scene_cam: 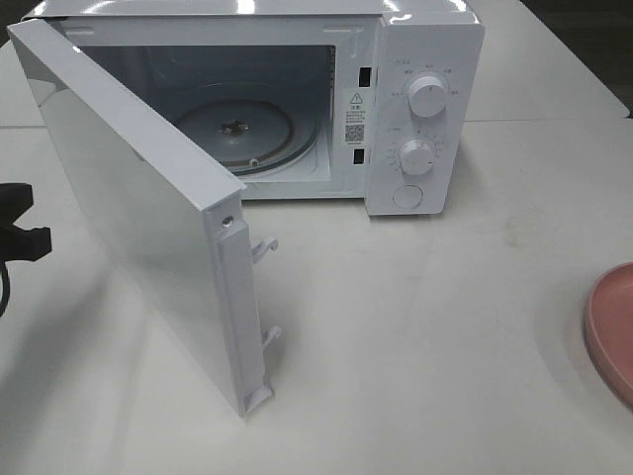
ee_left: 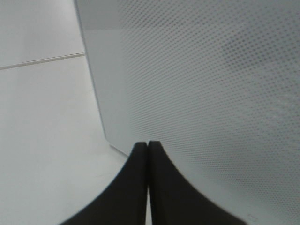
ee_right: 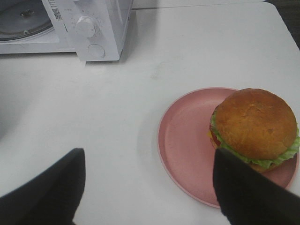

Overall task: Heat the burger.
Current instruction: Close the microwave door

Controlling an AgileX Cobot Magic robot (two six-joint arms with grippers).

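Note:
The burger [ee_right: 255,126], with an orange-brown domed bun and lettuce, sits on the pink dish [ee_right: 187,145] in the right wrist view. In the exterior view only the dish's edge [scene_cam: 613,322] shows at the far right and the burger is out of frame. My right gripper [ee_right: 147,185] is open, above the table just short of the dish, one finger [ee_right: 243,197] over the dish's near edge. My left gripper [ee_left: 148,154] is shut and empty, close to the outer face of the open microwave door [ee_left: 211,93]. It shows at the left edge of the exterior view [scene_cam: 20,237].
The white microwave [scene_cam: 425,109] stands at the back, its door [scene_cam: 138,208] swung wide open toward the front left. The glass turntable [scene_cam: 237,129] inside is bare. The microwave's knobs also show in the right wrist view [ee_right: 86,26].

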